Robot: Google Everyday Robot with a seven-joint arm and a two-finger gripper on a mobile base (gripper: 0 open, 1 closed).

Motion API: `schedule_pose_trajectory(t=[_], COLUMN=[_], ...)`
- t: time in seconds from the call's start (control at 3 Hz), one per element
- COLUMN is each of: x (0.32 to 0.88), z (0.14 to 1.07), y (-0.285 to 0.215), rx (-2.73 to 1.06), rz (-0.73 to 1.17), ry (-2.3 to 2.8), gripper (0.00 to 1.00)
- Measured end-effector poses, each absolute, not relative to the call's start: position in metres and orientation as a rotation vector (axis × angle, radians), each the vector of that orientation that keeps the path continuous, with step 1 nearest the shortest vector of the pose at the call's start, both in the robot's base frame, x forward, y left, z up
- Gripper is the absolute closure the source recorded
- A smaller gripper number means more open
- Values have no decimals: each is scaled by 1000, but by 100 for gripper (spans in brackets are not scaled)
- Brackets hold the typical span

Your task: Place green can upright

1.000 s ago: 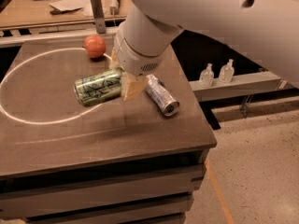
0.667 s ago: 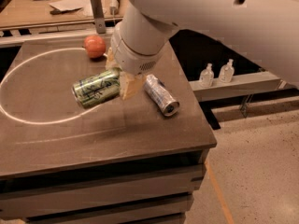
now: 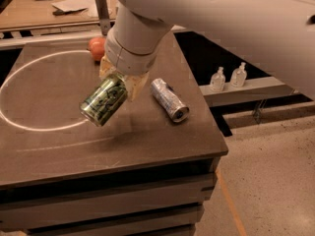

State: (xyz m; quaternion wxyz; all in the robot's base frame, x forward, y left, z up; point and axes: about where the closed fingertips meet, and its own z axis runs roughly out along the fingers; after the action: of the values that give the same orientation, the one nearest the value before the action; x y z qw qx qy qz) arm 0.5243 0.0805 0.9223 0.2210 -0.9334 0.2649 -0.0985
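The green can point(image 3: 104, 100), green and white patterned, hangs tilted in the air above the dark table point(image 3: 147, 136), its base pointing down and to the left. My gripper point(image 3: 121, 82) is shut on its upper end, with cream fingers on either side. The big white arm comes in from the top right and hides the can's top rim.
A silver can point(image 3: 169, 100) lies on its side just right of the gripper. A red apple point(image 3: 96, 47) sits behind, partly hidden by the arm. A white circle point(image 3: 29, 87) is drawn on the table's left. Two small bottles point(image 3: 229, 75) stand on a ledge at right.
The green can has swung from lying flat to a steep tilt, still held in the gripper.
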Motion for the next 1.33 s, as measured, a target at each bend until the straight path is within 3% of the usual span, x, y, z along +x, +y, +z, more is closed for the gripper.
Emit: schedule_pose_trajectory(t=[1.33], x=[525], z=[918], y=[89], rx=[-2678], rz=[-355], ry=[242], gripper=[100])
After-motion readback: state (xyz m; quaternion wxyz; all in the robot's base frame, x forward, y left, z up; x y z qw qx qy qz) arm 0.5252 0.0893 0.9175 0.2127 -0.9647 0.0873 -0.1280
